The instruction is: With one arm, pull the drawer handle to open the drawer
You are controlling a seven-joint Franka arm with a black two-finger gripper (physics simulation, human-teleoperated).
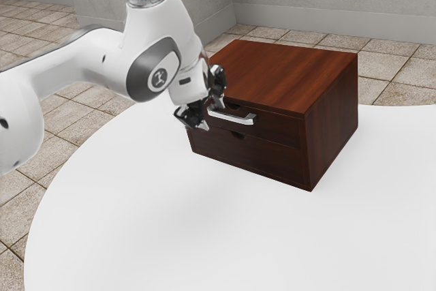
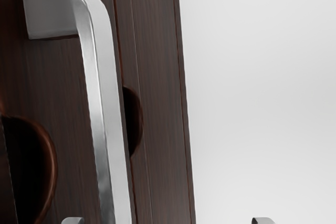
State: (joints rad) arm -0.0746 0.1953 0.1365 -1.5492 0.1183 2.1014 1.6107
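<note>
The tool (image 1: 197,119) stands spread: in the wrist view its fingertips (image 2: 73,220) sit wide apart with the drawer handle (image 2: 100,119) passing between them, closer to one tip, and neither tip is seen pressing it. In the exterior view the tool hangs at the 9 o'clock end of the silver handle (image 1: 235,118), which runs off toward 3 o'clock across the upper drawer (image 1: 272,126). That drawer front looks level with the lower front (image 1: 252,151) at its 6 o'clock. Both belong to a dark wooden cabinet (image 1: 293,73) that sits on the white bench (image 1: 204,236), at 3 o'clock of the tool. The white arm (image 1: 88,66) reaches in from 9 o'clock. Tiled floor (image 1: 68,110) surrounds the bench.
</note>
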